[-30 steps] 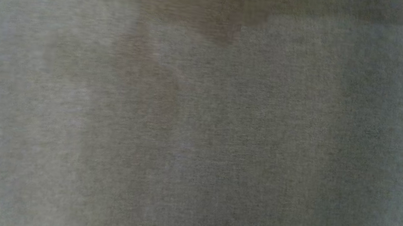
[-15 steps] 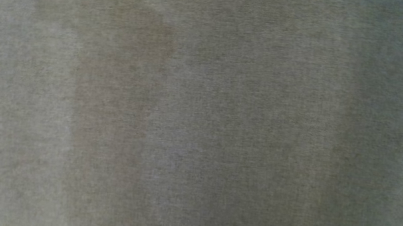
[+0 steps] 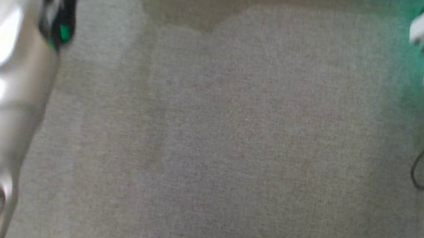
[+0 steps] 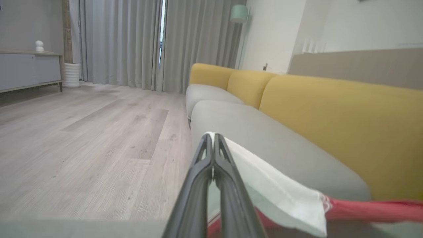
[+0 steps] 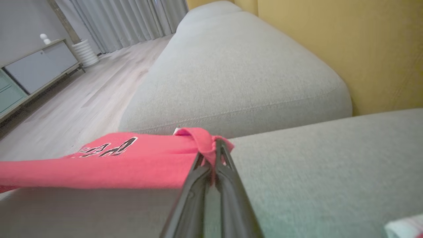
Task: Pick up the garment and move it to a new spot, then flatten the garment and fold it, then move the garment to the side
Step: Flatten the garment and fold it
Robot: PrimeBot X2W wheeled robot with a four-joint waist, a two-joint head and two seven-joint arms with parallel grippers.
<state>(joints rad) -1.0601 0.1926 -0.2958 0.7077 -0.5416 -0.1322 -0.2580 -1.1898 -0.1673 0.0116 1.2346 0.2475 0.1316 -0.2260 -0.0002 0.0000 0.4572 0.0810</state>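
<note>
The left tool (image 4: 213, 135) and right tool (image 5: 216, 142) each pinched the garment (image 5: 115, 165) above the sofa (image 5: 238, 72); pulling it taut seemed wise.

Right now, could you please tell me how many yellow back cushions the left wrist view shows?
3: the far cushion, the middle cushion and the near cushion; others may lie out of frame.

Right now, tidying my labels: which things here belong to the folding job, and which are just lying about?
Job: garment, left end effector, right end effector (both shut on it), grey sofa seat.
Lying about: curtains, sideboard, ribbed white pot, lamp, yellow backrest.
</note>
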